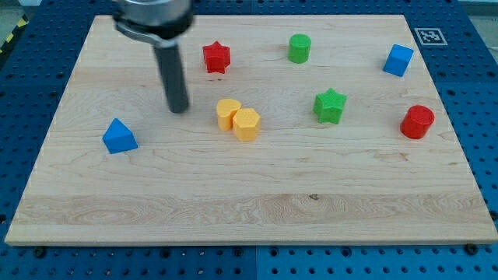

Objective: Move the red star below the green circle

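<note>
The red star lies near the view's top, left of centre. The green circle stands to its right, near the top, with open board between them. My tip rests on the board below and to the left of the red star, apart from it, and left of the two yellow blocks.
A yellow heart-like block and a yellow hexagon touch at the centre. A green star lies below and right of the green circle. A red cylinder and blue cube are at the right, a blue triangle at the left.
</note>
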Controlling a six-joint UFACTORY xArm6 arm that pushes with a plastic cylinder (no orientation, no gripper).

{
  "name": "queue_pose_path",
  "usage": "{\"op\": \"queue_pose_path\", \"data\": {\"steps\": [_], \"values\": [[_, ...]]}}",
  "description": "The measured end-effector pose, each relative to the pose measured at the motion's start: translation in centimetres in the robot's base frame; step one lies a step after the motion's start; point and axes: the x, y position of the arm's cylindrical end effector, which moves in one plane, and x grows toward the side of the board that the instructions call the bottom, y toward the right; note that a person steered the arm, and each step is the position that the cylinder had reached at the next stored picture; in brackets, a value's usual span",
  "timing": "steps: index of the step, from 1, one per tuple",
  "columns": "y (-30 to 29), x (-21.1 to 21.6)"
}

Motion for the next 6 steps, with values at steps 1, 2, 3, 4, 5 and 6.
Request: {"op": "queue_pose_path", "data": {"steps": [1,2,3,4,5,6], "values": [[-4.3,-6.0],[-1.8,-9.9],[5.4,-9.9],[15.0,-9.5],[19.7,-9.3],[19.6,-9.3]]}}
